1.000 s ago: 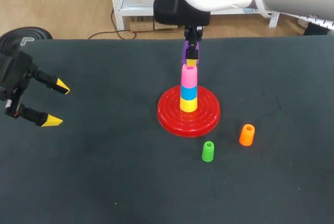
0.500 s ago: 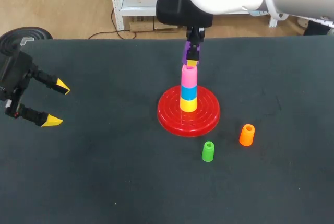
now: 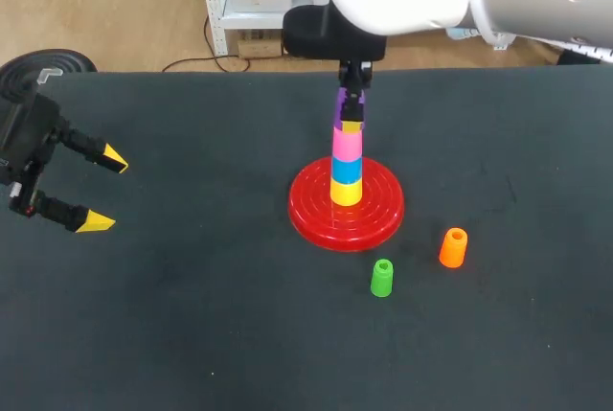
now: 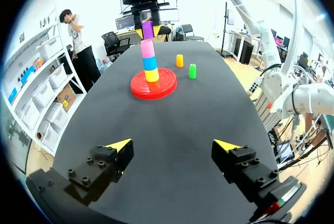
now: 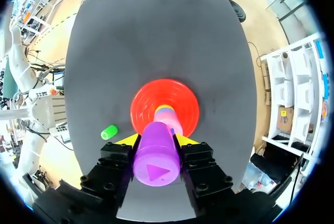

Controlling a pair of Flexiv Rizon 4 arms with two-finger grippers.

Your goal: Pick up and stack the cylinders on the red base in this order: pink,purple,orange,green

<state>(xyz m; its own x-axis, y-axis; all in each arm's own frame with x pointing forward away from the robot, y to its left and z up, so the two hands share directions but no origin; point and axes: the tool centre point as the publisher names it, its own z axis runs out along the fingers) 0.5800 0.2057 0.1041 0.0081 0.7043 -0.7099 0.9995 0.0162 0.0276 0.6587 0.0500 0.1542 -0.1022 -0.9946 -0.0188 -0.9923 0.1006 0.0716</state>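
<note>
Head view, upper middle: right gripper (image 3: 351, 119) clamped on the purple cylinder (image 3: 341, 102) right over the pink cylinder (image 3: 347, 143) topping the red base (image 3: 311, 215) stack, so I'd line it up dead centre, lower straight, and let go only once seated.

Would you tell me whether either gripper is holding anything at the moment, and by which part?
The right gripper holds the purple cylinder by its sides, one finger against each; the left gripper is open and empty.

We can pass left of the round red plastic base (image 3: 311, 215) over bare black tabletop (image 3: 211, 267). The small green plastic cylinder (image 3: 381, 278) and small orange plastic cylinder (image 3: 453, 247) block its front-right.
</note>
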